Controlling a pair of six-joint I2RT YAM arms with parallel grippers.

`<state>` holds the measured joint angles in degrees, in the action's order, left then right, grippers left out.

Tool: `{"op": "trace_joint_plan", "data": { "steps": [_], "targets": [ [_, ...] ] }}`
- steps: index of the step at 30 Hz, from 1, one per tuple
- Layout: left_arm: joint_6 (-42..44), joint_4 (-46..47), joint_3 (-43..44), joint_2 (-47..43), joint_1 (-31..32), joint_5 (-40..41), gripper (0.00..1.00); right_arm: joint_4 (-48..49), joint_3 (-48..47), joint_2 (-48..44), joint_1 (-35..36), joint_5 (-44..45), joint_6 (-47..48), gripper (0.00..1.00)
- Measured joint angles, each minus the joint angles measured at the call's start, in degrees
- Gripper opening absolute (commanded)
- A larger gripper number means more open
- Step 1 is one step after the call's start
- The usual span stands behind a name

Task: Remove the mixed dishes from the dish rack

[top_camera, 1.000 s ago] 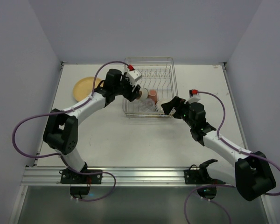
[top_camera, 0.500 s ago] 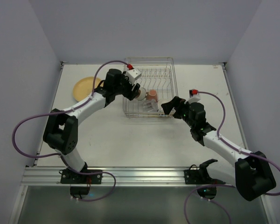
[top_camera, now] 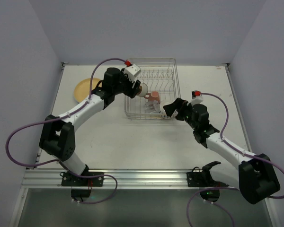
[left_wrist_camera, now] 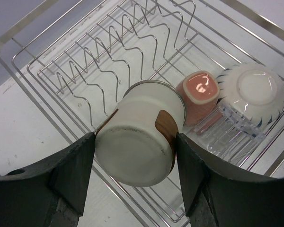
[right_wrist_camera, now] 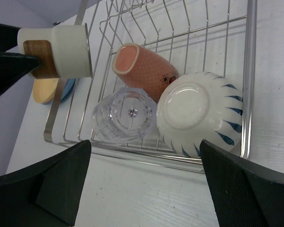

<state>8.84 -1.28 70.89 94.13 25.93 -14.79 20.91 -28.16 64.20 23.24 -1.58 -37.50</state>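
Dish rack looks partly unloaded to me. Top view: a yellow plate is already out on the worktop, and the left gripper holds a cream cup over the rack's left side.

Left wrist view: pink mug, white bowl and clear glass are in the rack, yet to come out.

Right wrist view: right gripper spread wide, empty, hovering just beside those three.
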Motion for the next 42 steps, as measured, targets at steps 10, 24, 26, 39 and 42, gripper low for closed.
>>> {"op": "trace_joint_plan", "data": {
  "steps": [10,24,26,39,42],
  "targets": [
    [-5.8,-0.2,0.0,-5.7,0.0,-1.0,0.49,5.3,2.7,-2.2,0.0,-8.7,1.0,0.96],
    [-16.9,1.4,-3.8,-15.8,-0.1,-16.5,0.49,10.1,3.3,-15.8,0.0,-27.0,1.6,0.92],
    [-18.8,2.3,-4.3,-15.8,-0.1,-19.8,0.49,11.0,2.8,-16.7,0.0,-29.3,1.4,0.92],
    [-28.0,11.5,-6.6,-13.5,-0.2,-30.6,0.49,17.8,-2.4,-6.0,0.0,-35.9,-3.3,0.82],
    [-28.8,12.2,-7.1,-13.3,-0.2,-31.7,0.48,19.5,-2.8,-4.0,0.0,-36.8,-4.1,0.68]
  ]
}}
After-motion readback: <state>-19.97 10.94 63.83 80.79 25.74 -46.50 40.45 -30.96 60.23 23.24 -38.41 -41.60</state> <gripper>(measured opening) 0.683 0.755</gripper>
